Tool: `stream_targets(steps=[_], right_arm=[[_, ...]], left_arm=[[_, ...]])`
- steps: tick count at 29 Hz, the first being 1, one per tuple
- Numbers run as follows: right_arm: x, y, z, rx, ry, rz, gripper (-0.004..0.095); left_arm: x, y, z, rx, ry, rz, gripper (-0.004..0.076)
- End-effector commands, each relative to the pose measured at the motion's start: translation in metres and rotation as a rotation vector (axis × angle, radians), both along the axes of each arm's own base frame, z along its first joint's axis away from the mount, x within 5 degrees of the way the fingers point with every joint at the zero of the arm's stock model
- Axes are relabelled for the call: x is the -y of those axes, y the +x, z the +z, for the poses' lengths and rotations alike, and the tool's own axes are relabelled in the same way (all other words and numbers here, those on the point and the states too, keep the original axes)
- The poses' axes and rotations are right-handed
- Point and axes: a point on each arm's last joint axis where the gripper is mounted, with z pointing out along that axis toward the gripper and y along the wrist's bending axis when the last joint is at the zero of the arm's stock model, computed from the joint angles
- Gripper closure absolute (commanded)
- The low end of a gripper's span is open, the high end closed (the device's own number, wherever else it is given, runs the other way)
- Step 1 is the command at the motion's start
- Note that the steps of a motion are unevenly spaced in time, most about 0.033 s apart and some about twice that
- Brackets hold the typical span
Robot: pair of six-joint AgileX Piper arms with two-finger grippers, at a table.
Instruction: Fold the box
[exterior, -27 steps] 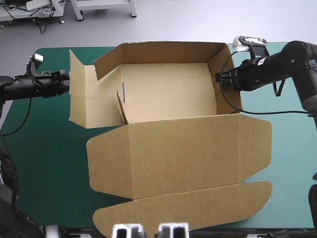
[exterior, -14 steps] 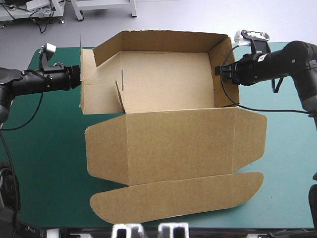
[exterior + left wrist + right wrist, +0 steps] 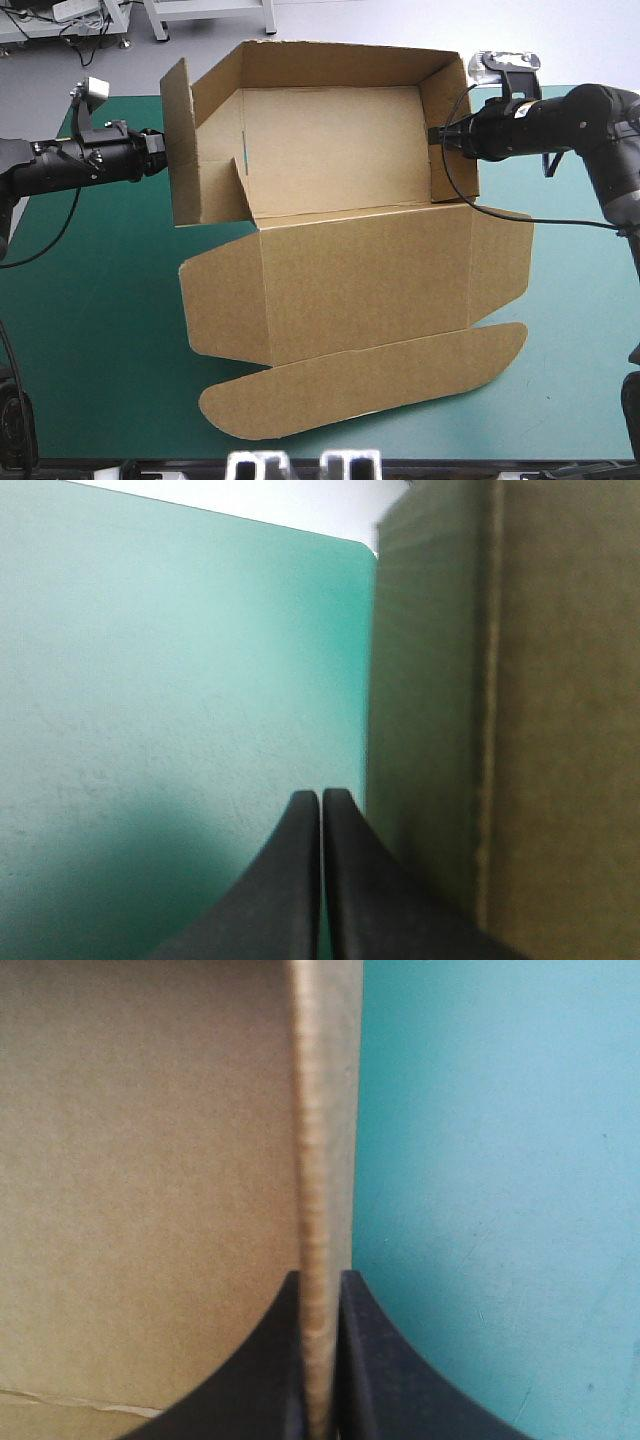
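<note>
Box (image 3: 330, 150): brown board, an open tray with the lid flat, on the teal-green cover (image 3: 90, 320).
Place: the tray part sits toward the table's far edge, about midway across. The lid (image 3: 370, 290) reaches toward the near edge.
Long axis: the tray's long sides run left to right along the far edge, and its opening faces up.
Pointing: the lid and its rounded end flap (image 3: 370, 385) point toward the near edge, turned slightly askew.
Side flap (image 3: 180, 150): stands upright at the tray's left end.
Left gripper (image 3: 162, 150): black fingers (image 3: 290, 880) pressed together into one point, gripping nothing, with the upright flap's outer face just beside them.
Right gripper (image 3: 437, 137): black fingers (image 3: 270, 1360) clamped on the tray's right wall (image 3: 450, 130), the board's edge between them.
</note>
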Motion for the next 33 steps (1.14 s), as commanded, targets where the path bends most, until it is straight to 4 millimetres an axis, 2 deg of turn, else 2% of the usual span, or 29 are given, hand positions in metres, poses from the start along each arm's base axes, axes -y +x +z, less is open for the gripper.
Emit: stream_targets(steps=[1, 16, 23, 28, 32, 33], right_arm=[[-0.006, -0.006, 0.021, 0.116, 0.035, -0.003, 0.092], [-0.007, 0.002, 0.023, 0.182, 0.052, -0.038, 0.0916], [-0.012, 0.013, 0.011, 0.151, 0.047, -0.031, 0.0908], [-0.031, 0.018, 0.005, 0.164, 0.042, 0.006, 0.0908], [-0.039, 0.019, 0.004, 0.179, 0.053, 0.009, 0.0908], [-0.042, 0.019, 0.005, 0.184, 0.058, 0.006, 0.0908]], left_arm=[[0.022, -0.022, 0.026, 0.05, -0.068, -0.117, 0.0729], [0.049, -0.027, 0.026, 0.046, -0.079, -0.214, 0.0731], [0.051, -0.028, 0.026, 0.053, -0.078, -0.225, 0.0717], [0.051, -0.028, 0.026, 0.079, -0.064, -0.233, 0.0596], [0.051, -0.027, 0.026, 0.081, -0.056, -0.229, 0.0426], [0.051, -0.027, 0.026, 0.082, -0.052, -0.224, 0.0348]])
